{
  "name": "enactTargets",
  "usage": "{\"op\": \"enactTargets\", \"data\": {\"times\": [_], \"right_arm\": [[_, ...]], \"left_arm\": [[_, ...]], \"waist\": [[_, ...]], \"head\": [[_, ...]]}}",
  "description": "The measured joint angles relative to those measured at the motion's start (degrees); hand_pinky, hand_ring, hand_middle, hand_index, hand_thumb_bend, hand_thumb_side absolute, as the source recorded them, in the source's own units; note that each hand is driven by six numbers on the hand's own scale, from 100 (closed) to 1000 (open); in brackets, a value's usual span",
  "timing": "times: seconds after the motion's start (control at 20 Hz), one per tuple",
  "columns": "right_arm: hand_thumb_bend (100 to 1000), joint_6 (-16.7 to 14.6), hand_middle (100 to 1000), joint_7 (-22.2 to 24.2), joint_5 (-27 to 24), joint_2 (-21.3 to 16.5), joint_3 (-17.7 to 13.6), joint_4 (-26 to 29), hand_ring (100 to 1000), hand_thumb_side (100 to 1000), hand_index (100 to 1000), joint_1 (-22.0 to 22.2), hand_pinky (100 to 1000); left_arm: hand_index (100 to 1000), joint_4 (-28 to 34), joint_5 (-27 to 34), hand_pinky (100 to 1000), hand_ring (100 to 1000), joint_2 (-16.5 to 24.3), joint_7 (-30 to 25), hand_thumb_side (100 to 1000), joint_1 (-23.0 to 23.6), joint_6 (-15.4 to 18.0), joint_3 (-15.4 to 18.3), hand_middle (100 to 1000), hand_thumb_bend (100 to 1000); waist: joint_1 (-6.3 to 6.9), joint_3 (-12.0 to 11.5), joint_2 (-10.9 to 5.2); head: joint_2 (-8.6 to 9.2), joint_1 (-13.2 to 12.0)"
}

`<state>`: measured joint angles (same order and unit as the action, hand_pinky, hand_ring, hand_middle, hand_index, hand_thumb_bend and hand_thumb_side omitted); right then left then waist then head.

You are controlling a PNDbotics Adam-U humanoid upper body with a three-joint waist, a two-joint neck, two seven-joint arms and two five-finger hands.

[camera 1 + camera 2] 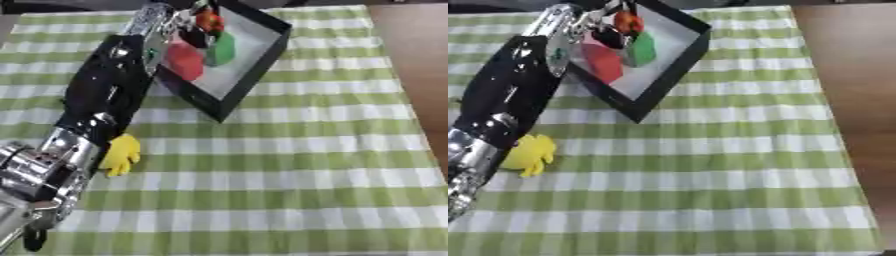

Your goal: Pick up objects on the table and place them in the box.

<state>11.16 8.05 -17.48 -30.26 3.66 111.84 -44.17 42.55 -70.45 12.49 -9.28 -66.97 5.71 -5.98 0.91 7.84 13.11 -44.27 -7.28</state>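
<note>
Two objects, a red block (185, 61) and a green piece (222, 50), lie in the box (254, 75). Left hand (194, 27) pinches an orange thing (209, 21) above it. A yellow toy (121, 154) lies on the cloth (289, 170) beside the arm.

Brown table (420, 60), green-white checked cloth (297, 170); on it black box (267, 47), yellow, maybe animal-shaped, toy (528, 152)

I worked at what looked like a home dining table: a green-and-white checked tablecloth (289, 165) covered most of it, and bare brown wood of the table (420, 55) showed along the right edge. A black box (262, 55) with a pale floor sat at the far side. Beyond the table the room was too dim for me to tell more.
</note>
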Motion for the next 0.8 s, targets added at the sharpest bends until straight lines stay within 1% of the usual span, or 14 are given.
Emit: {"op": "enactTargets", "data": {"times": [0.1, 0.15, 0.2, 0.3, 0.4, 0.45, 0.5, 0.55, 0.6, 0.65, 0.7, 0.75, 0.8], "right_arm": [[100, 0.0, 676, 0.0, 0.0, 0.0, 0.0, 0.0, 684, 230, 794, 0.3, 915], [100, 0.0, 676, 0.0, 0.0, 0.0, 0.0, 0.0, 684, 230, 794, 0.4, 915], [100, 0.0, 676, 0.0, 0.0, 0.0, 0.0, 0.0, 683, 229, 794, 0.4, 914], [100, 0.0, 676, 0.0, 0.0, -0.1, -0.1, 0.0, 684, 229, 794, 0.5, 914], [100, 0.0, 676, 0.0, 0.0, -0.1, -0.1, 0.0, 684, 227, 794, 0.9, 914], [100, -0.1, 676, -0.1, 0.0, -0.2, -0.1, 0.0, 684, 227, 794, 0.9, 914], [100, -0.2, 677, -0.2, 0.0, -0.4, -0.1, 0.0, 684, 227, 794, 1.1, 914], [100, -0.2, 677, -0.2, 0.0, -0.6, -0.1, 0.0, 684, 224, 794, 1.3, 914], [100, -0.3, 677, -0.3, 0.0, -0.8, -0.1, 0.0, 684, 246, 794, 1.5, 914], [100, -0.4, 677, -0.4, 0.1, -1.0, -0.1, 0.0, 684, 221, 794, 1.7, 913], [100, -0.5, 677, -0.5, 0.1, -1.3, -0.2, 0.0, 684, 221, 794, 2.0, 913], [100, -0.5, 677, -0.6, 0.1, -1.6, -0.2, 0.0, 684, 221, 794, 2.2, 914], [100, -0.6, 677, -0.7, 0.1, -1.9, -0.3, 0.0, 685, 221, 794, 2.5, 914]], "left_arm": [[840, -0.9, -2.0, 802, 781, -0.2, 1.4, 339, 0.0, 0.3, 0.6, 777, 649], [869, -1.1, -3.1, 807, 784, -0.2, 2.0, 382, 0.1, 0.5, 1.0, 783, 670], [884, -1.2, -3.9, 811, 782, -0.3, 2.5, 408, 0.2, 0.7, 1.3, 786, 673], [888, -0.9, -4.6, 813, 773, -0.3, 3.6, 412, 0.5, 0.9, 2.1, 782, 634], [877, 0.4, -4.2, 817, 761, -0.1, 4.7, 390, 0.5, 1.3, 2.6, 776, 572], [875, 1.4, -3.7, 818, 757, 0.2, 5.2, 394, 0.5, 1.6, 2.8, 774, 551], [874, 2.6, -3.1, 819, 756, 0.7, 5.5, 397, 0.5, 1.9, 3.1, 773, 546], [868, 3.8, -2.4, 816, 750, 1.4, 5.6, 398, 0.5, 2.2, 3.3, 768, 518], [864, 5.0, -1.7, 815, 745, 2.1, 5.5, 397, 0.5, 2.5, 3.3, 763, 510], [864, 6.2, -0.9, 817, 740, 2.8, 5.2, 405, 0.5, 3.0, 3.3, 761, 483], [864, 7.4, -0.2, 818, 738, 3.8, 4.8, 407, 0.5, 3.5, 3.2, 760, 477], [864, 8.6, 0.6, 821, 730, 4.7, 4.1, 411, 0.5, 4.1, 3.0, 756, 449], [864, 9.8, 1.3, 821, 730, 5.7, 3.5, 411, 0.7, 4.8, 2.7, 756, 449]], "waist": [[0.0, -0.2, 0.0], [0.0, -0.3, 0.0], [0.0, -0.5, 0.0], [0.0, -0.9, 0.0], [0.0, -1.3, 0.0], [0.0, -1.6, 0.0], [0.0, -1.9, 0.0], [0.0, -2.1, 0.0], [0.0, -2.4, 0.0], [0.01, -2.8, 0.0], [0.04, -3.3, -0.02], [0.12, -3.7, -0.05], [0.25, -4.0, -0.07]], "head": [[0.0, 0.1], [0.0, 0.3], [0.0, 0.4], [0.0, 0.7], [0.0, 1.2], [0.0, 1.6], [0.0, 2.0], [0.0, 2.4], [0.0, 2.9], [0.0, 3.6], [0.0, 4.3], [0.0, 5.0], [0.0, 5.7]]}}
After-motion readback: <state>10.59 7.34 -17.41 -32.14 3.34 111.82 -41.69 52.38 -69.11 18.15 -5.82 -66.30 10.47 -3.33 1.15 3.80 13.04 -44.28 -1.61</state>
